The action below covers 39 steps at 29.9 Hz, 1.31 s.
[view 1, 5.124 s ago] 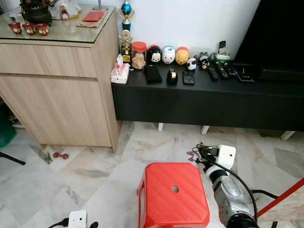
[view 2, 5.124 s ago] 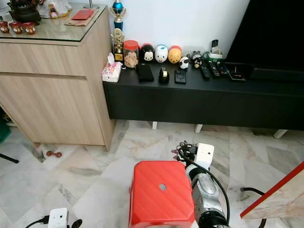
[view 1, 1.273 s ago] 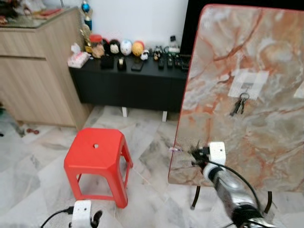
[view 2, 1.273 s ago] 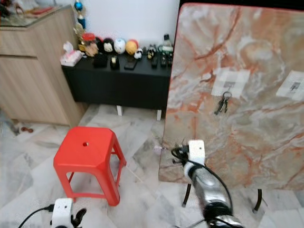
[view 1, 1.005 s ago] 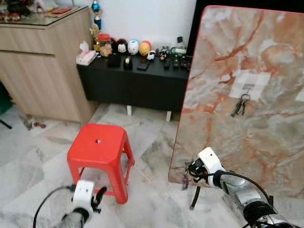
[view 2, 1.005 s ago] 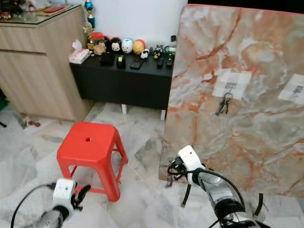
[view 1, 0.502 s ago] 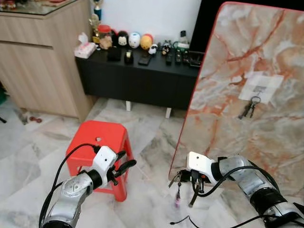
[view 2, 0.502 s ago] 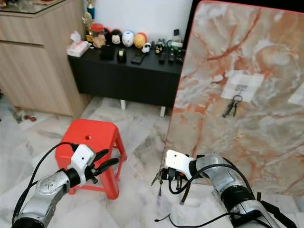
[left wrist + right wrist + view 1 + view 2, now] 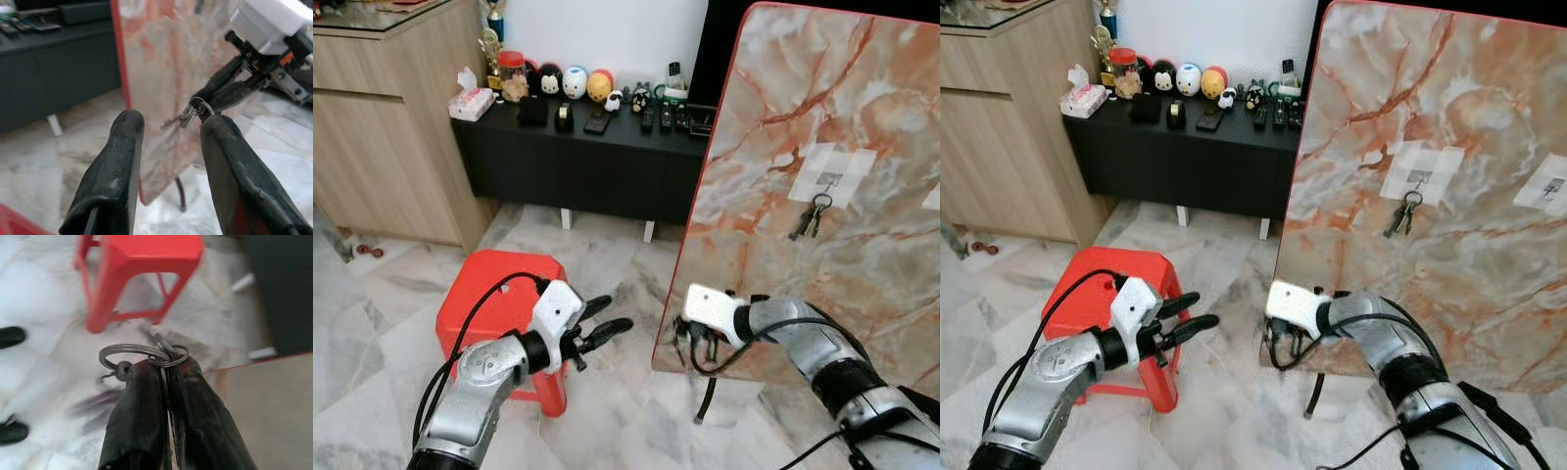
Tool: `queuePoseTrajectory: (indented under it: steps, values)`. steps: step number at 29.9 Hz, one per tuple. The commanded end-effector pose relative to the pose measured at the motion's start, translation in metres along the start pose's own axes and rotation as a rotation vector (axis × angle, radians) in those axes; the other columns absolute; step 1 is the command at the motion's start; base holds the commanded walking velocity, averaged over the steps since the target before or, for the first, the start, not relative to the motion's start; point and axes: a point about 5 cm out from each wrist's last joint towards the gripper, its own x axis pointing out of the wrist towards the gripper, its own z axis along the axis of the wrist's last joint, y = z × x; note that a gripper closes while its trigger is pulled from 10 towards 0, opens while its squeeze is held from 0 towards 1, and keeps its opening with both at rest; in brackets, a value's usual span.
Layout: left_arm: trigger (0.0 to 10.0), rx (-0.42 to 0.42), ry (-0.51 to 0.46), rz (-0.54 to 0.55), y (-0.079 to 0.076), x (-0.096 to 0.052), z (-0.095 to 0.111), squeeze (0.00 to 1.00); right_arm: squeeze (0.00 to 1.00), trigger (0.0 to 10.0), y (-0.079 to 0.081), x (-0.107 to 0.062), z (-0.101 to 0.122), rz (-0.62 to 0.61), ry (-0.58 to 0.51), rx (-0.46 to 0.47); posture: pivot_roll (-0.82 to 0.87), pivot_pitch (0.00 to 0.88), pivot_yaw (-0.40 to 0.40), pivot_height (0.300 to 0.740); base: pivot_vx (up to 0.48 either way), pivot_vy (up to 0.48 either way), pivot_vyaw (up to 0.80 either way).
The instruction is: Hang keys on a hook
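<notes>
right claw [image 9: 164,377] pinches keys [image 9: 142,355] beside the marble board's edge [image 9: 690,211].

I see open floor [image 9: 607,269] between the red stool [image 9: 499,294] at 9 o'clock and the upright marble panel [image 9: 822,196] at 2 o'clock. The panel's face is bare around the hook [image 9: 826,180], which already carries a hanging key bunch [image 9: 810,215]. My left pincer [image 9: 597,328] hangs in the gap.

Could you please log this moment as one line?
right gripper: shut on key ring | left gripper: open, beside it | hook: already holds other keys
</notes>
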Motion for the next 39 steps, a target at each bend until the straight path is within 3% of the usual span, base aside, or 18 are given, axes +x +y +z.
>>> queuePoseTrajectory:
  steps: [1, 5, 12, 17, 20, 28, 34, 39]
  values:
    - [10.0, 0.001, -0.03, 0.024, -0.002, 0.006, 0.009, 0.0, 0.0, 10.0, -0.009, -0.001, -0.004, -0.115, -0.003, 0.124, 0.17, 0.036, -0.125, 0.74, 0.0, 0.0, 0.0]
    - [10.0, -0.024, -0.076, 0.072, -0.003, 0.011, 0.018, 0.0, 0.0, 10.0, -0.011, 0.001, 0.007, -0.179, -0.089, 0.214, 0.17, 0.039, -0.121, 0.74, 0.0, 0.0, 0.0]
    - [10.0, 0.002, -0.024, 0.109, -0.003, 0.014, 0.013, 0.0, 0.0, 10.0, -0.022, -0.001, 0.03, -0.256, -0.189, 0.32, 0.16, 0.039, -0.119, 0.74, 0.0, 0.0, 0.0]
    - [10.0, -0.003, -0.004, 0.126, -0.003, 0.015, 0.01, 0.0, 0.0, 10.0, -0.02, -0.001, 0.046, -0.22, -0.279, 0.385, 0.16, 0.038, -0.121, 0.74, 0.0, 0.0, 0.0]
    - [10.0, 0.012, 0.032, 0.175, 0.001, 0.017, 0.003, 0.0, 0.0, 10.0, -0.009, 0.0, 0.063, -0.111, -0.341, 0.411, 0.16, 0.037, -0.124, 0.74, 0.0, 0.0, 0.0]
    - [10.0, 0.046, 0.01, 0.214, 0.003, 0.02, 0.006, 0.0, 0.0, 10.0, 0.006, -0.004, 0.064, 0.006, -0.315, 0.311, 0.15, 0.036, -0.124, 0.74, 0.0, 0.0, 0.0]
    - [10.0, 0.072, -0.015, 0.257, 0.008, 0.018, 0.01, 0.0, 0.0, 10.0, 0.008, -0.007, 0.056, 0.009, -0.266, 0.319, 0.15, 0.032, -0.125, 0.74, 0.0, 0.0, 0.0]
    - [10.0, 0.058, -0.004, 0.181, -0.001, 0.015, 0.008, 0.0, 0.0, 10.0, 0.01, -0.004, 0.052, 0.009, -0.244, 0.349, 0.15, 0.03, -0.126, 0.74, 0.0, 0.0, 0.0]
